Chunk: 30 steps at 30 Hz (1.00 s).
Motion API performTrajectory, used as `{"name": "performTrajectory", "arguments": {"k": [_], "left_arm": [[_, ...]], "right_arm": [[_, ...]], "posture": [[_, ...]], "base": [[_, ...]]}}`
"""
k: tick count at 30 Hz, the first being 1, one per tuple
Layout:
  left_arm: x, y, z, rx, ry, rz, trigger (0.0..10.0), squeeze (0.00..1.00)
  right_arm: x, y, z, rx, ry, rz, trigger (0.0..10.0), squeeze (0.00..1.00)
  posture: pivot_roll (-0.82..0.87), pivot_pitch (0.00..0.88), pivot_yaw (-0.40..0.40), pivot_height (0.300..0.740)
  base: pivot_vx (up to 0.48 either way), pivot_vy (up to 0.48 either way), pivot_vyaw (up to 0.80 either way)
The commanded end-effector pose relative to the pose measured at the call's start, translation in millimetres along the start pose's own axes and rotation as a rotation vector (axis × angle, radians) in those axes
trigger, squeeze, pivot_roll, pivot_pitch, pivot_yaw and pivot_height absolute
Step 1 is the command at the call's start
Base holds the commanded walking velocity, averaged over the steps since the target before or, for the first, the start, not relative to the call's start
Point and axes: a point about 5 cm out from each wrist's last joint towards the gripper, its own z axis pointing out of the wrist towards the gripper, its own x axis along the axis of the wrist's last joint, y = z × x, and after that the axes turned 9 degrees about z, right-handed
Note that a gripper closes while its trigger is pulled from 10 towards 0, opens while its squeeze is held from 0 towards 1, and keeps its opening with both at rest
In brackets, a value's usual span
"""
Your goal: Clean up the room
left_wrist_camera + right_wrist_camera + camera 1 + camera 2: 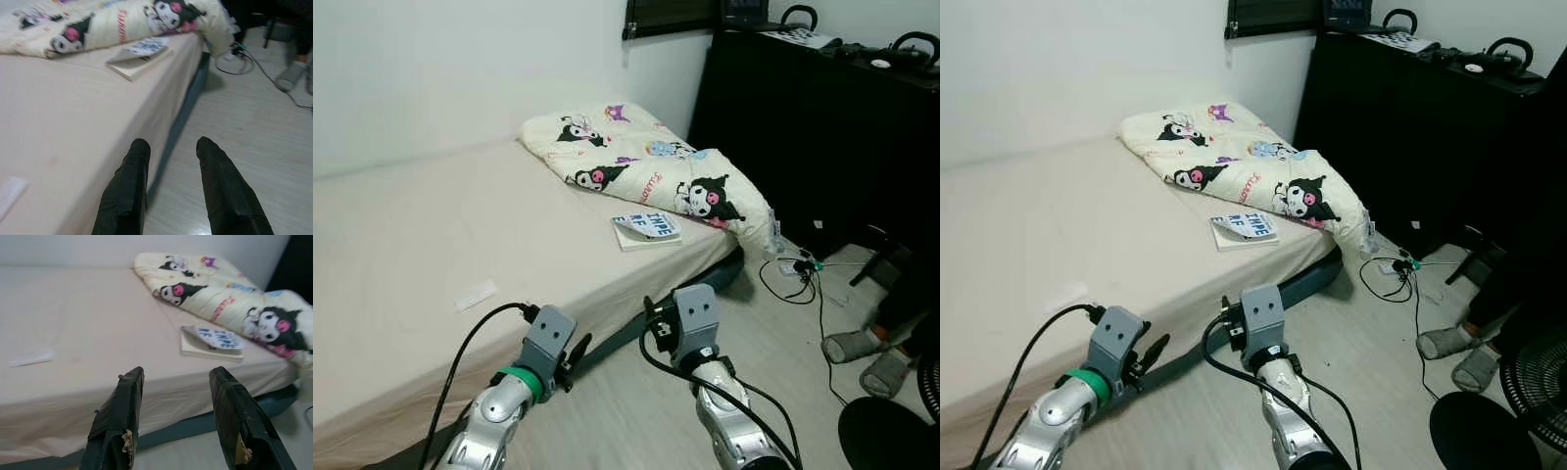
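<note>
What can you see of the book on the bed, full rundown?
The book is a pale, thick paperback lying flat on the beige mattress near its floor-side edge. Its white cover carries large blue block letters and curls upward, partly lifted off the pages. The cream page block shows along the side. It sits just beside the lower fold of the cartoon-print blanket; whether they touch is unclear. Neither gripper is on it.

Book [646, 230] flat on bed [431, 264] edge, touching crumpled cartoon blanket [646, 162].
</note>
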Motion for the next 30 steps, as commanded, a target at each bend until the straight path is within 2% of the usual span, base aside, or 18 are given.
{"name": "performTrajectory", "arguments": {"k": [1,6,9,13,20,24,25,30], "left_arm": [[-5,2.5,-4.1,0.017,-0.012,0.020,10.0,0.00],[-2,1.5,-6.2,0.033,-0.024,0.000,10.0,0.00],[6,-0.1,-8.1,0.048,0.015,-0.013,10.0,0.00],[8,-1.0,-7.6,0.061,0.037,-0.016,10.0,0.00],[10,-1.2,-5.4,0.088,0.038,-0.010,10.0,0.00],[11,-0.1,-4.5,0.094,0.037,-0.007,10.0,0.00],[12,1.0,-3.9,0.094,0.038,-0.008,10.0,0.00],[15,4.8,-1.4,0.092,0.054,-0.005,10.0,0.00]], "right_arm": [[10,1.4,2.0,-0.012,0.052,-0.010,10.0,0.00],[24,5.8,4.0,-0.023,0.119,-0.022,10.0,0.00],[28,6.7,5.1,-0.007,0.132,-0.023,10.0,0.00],[25,5.8,4.8,-0.003,0.125,-0.022,10.0,0.00],[19,-6.3,1.1,0.031,0.099,-0.019,10.0,0.00],[13,-4.8,-0.1,0.027,0.061,-0.030,10.0,0.00],[13,-3.6,-0.4,0.025,0.062,-0.016,10.0,0.16],[16,-1.9,0.6,0.014,0.077,-0.006,10.0,0.13]], "posture": [[-0.08,0.031,0.001,0.740],[-0.09,0.037,-0.002,0.740],[-0.09,0.037,-0.001,0.740],[-0.08,0.037,0.002,0.740],[-0.09,0.035,0.008,0.740],[-0.09,0.035,0.010,0.740],[-0.09,0.035,0.010,0.740],[-0.09,0.033,0.014,0.740]], "base": [[0.000,0.000,0.00],[0.000,0.000,0.00],[0.000,0.000,0.00],[0.000,0.000,0.00],[0.000,0.000,0.00],[0.000,0.000,0.17],[0.000,0.000,0.79],[0.000,0.000,0.77]]}}
